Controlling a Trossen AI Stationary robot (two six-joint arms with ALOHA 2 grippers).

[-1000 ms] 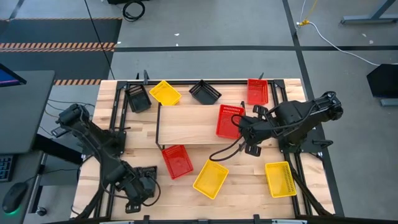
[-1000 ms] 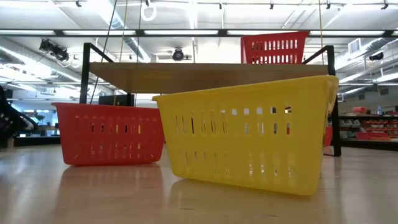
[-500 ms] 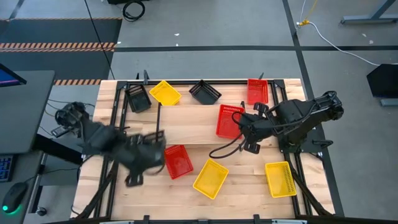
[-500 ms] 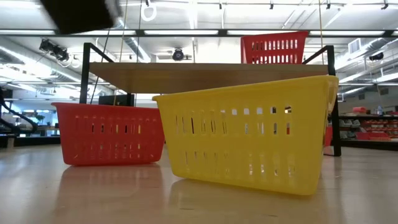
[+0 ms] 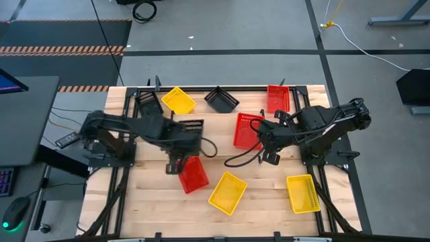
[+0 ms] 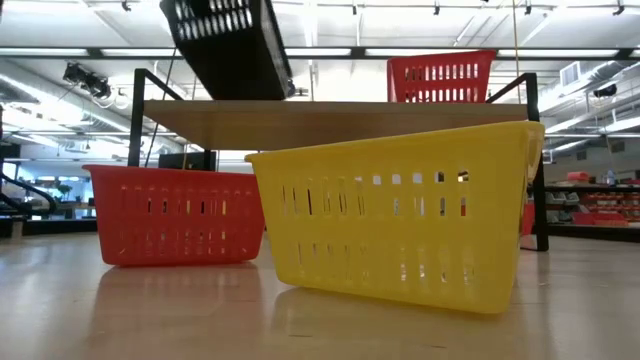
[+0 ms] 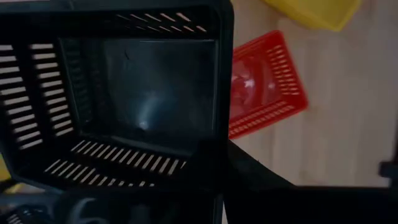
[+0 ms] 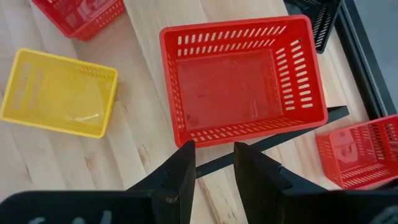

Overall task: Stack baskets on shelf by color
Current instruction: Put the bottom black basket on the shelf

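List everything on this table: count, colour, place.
Black plastic mesh baskets: three, black; two at the table's far edge, one held above the shelf's left end.
Red plastic mesh baskets: three, red; one on the shelf's right end, one at the far edge, one on the table in front of the shelf.
Yellow plastic mesh baskets: three, yellow; one at the far edge, two near the front.
Wooden-topped shelf: one, light wood, black legs; mid-table.
Wooden table: one, light wood.
Left gripper: shut on the raised black basket.
Right gripper: open, beside the shelf's red basket.
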